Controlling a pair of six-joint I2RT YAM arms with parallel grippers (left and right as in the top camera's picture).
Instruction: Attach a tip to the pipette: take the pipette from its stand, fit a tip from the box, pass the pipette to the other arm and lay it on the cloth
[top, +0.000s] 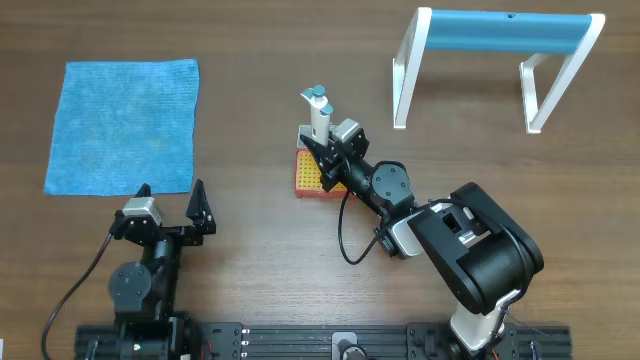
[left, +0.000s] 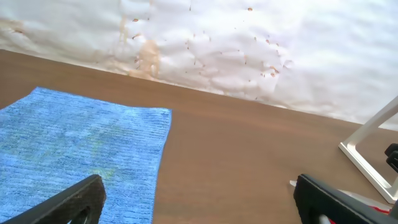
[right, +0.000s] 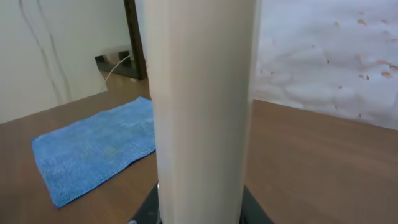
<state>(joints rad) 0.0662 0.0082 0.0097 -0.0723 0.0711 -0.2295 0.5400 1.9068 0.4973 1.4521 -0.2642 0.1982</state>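
Observation:
My right gripper (top: 325, 145) is shut on the white pipette (top: 318, 110), which stands upright with its blue-grey cap on top, over the orange tip box (top: 308, 172). In the right wrist view the pipette body (right: 202, 106) rises straight up between the dark fingers, hiding its lower end and the box. The blue cloth (top: 122, 125) lies flat at the table's left. My left gripper (top: 170, 200) hangs open and holds nothing, just off the cloth's near right corner; its wrist view looks over the cloth (left: 74, 149).
The white pipette stand (top: 497, 60) with its blue bar is at the back right, and one of its legs (left: 370, 155) appears in the left wrist view. Bare wooden table lies between the cloth and the tip box.

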